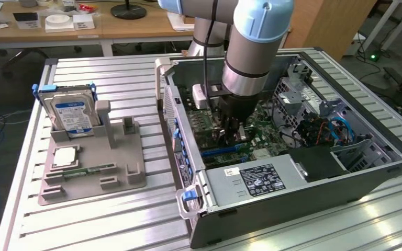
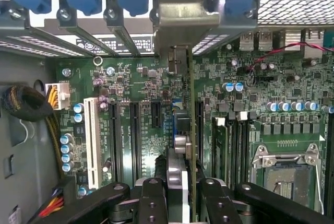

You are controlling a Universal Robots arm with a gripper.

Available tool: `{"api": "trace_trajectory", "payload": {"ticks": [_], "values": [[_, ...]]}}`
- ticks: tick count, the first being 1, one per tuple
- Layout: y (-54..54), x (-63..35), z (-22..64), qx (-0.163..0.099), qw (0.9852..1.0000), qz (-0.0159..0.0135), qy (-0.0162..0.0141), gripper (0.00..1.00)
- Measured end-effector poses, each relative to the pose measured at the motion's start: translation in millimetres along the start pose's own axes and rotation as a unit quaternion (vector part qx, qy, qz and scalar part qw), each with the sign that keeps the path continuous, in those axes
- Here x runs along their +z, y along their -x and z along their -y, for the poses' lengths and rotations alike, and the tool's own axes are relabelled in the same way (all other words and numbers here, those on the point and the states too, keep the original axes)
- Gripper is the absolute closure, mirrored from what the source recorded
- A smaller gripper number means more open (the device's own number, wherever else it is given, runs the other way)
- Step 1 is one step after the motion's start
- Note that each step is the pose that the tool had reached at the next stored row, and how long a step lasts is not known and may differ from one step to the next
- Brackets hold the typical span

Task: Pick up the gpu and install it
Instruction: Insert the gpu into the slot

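Arm straight down, fingers clamped on the gpu

From the exterior view I see my arm come in from twelve o'clock, its grey forearm with the pale blue joint cap dropping almost vertically, wrist pointing straight down, and the gripper (image 1: 230, 127) low beneath it. On the wrist view the gripper (image 2: 183, 192) shows its black fingers (image 2: 151, 203) standing close together on either side of the gpu (image 2: 183, 130), pressed against both faces of the card. The card stands on edge between them and runs away from the wrist toward twelve o'clock. I have a firm pinch, with the wrist level and square.
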State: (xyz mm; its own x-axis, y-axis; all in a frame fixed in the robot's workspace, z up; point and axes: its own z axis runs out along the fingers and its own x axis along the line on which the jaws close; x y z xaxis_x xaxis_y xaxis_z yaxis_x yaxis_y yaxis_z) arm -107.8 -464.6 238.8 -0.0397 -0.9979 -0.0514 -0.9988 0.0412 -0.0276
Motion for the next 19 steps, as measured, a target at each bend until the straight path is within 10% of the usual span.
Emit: {"api": "trace_trajectory", "payload": {"ticks": [19], "values": [[-0.6,9.7,-3.2,0.000,1.0000,0.0000,0.0001,0.71]]}}
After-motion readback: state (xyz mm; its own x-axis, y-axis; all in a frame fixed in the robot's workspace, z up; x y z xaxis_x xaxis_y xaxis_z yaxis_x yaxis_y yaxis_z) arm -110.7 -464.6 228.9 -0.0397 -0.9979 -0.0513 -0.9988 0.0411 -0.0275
